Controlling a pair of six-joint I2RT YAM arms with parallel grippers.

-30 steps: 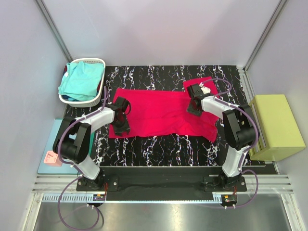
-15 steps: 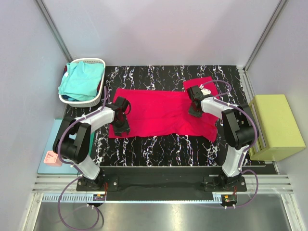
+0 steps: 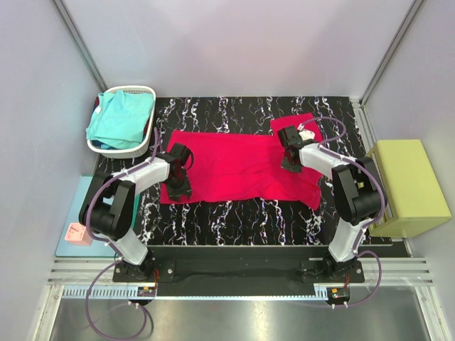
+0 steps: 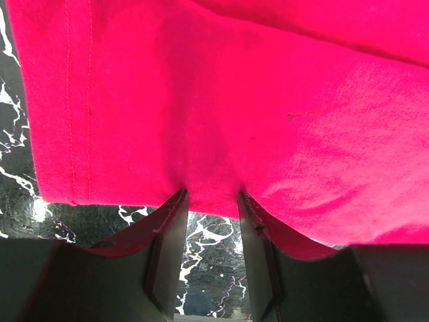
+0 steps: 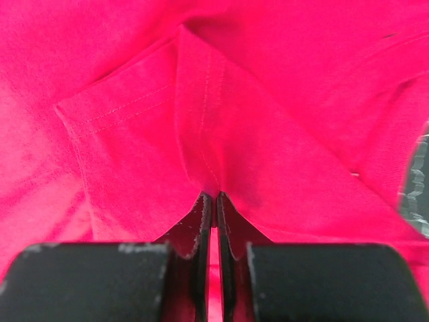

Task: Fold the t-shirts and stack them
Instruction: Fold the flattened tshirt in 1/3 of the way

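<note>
Looking down from above, the red t-shirt (image 3: pixel 238 167) lies spread out on the table (image 3: pixel 234 227) between my two tools. It is already partly folded, so I think the job is under way. My left gripper (image 3: pixel 183 190) is at one end of the shirt and my right gripper (image 3: pixel 289 167) is at the other end, near a sleeve. The turquoise t-shirt (image 3: pixel 121 119) is bunched up in the basket (image 3: pixel 148 92), well off past my left gripper (its turn comes later, and nothing is stacked yet). I cannot see if more cloth hides under it. In my left wrist view, my fingers (image 4: pixel 167 241) stand partly apart with the table showing between them. Their tips touch the shirt's edge, where the cloth puckers a little, but I cannot tell if they have caught any of it. In my right wrist view, my fingers (image 5: pixel 201 221) are squeezed almost together on a little ridge of red cloth with a seam in it. Red fills both close views, so I cannot see the rest of the shirt from there.
</note>
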